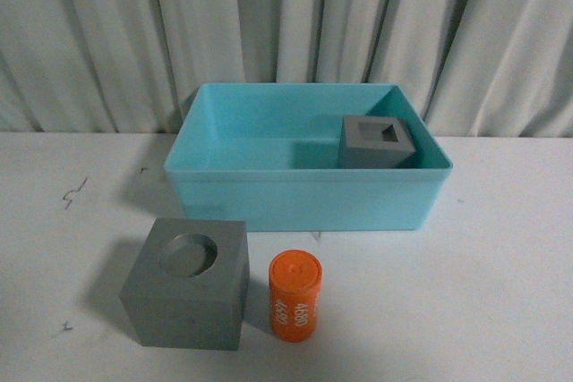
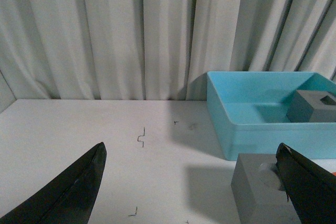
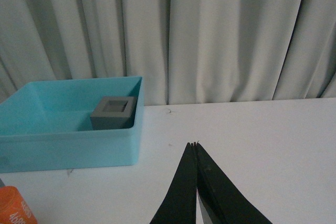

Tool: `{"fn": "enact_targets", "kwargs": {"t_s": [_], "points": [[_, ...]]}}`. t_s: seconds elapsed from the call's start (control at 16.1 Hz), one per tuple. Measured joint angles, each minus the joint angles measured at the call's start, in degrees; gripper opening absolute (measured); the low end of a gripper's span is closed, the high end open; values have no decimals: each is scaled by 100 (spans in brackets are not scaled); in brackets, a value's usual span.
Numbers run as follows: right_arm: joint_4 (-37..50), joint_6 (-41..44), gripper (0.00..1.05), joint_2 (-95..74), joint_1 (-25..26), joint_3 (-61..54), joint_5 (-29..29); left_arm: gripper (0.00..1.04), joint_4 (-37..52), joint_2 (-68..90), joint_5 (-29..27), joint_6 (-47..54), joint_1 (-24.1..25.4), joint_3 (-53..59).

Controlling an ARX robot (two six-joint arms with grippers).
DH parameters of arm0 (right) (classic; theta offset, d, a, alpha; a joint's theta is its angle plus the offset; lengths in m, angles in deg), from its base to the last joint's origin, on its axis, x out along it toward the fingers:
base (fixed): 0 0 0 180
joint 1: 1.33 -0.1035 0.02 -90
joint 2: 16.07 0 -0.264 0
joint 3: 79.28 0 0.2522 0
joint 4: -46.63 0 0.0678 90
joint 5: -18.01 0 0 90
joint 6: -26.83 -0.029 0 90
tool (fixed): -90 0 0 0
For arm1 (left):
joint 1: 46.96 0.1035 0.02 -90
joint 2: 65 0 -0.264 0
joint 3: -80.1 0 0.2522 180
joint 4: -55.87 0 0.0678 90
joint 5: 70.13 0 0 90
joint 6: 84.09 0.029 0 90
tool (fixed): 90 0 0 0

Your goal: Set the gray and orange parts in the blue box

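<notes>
The blue box (image 1: 304, 196) stands at the middle back of the white table. A gray cube with a rectangular recess (image 1: 378, 141) sits inside it at its right end; it also shows in the left wrist view (image 2: 313, 106) and the right wrist view (image 3: 114, 113). A gray cube with a round recess (image 1: 188, 281) stands in front of the box on the left. The orange cylinder (image 1: 295, 296) with white digits stands upright beside it. Neither arm shows in the front view. My left gripper (image 2: 191, 153) is open, one finger (image 2: 307, 184) over the round-recess cube (image 2: 260, 192). My right gripper (image 3: 195, 145) is shut and empty.
Gray pleated curtains hang behind the table. Small dark marks (image 2: 140, 137) dot the tabletop left of the box. The box (image 3: 68, 129) and the orange cylinder's edge (image 3: 13, 209) show at one side of the right wrist view.
</notes>
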State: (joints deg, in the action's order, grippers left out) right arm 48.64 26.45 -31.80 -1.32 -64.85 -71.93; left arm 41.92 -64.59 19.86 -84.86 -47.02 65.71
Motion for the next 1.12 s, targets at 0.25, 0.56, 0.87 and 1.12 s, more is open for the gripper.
{"fn": "enact_targets", "kwargs": {"t_s": [0.25,0.56,0.87,1.12], "points": [[-345,0,2,363,0,0,0,98,0,0,0,0,0,0],[-1537,2,2,1572,0,2,-9,98,-2,0,0,0,0,0],[-1596,2,2,1558,0,2,-4,98,0,0,0,0,0,0],[-1596,4,45,1558,0,2,-4,98,0,0,0,0,0,0]]}}
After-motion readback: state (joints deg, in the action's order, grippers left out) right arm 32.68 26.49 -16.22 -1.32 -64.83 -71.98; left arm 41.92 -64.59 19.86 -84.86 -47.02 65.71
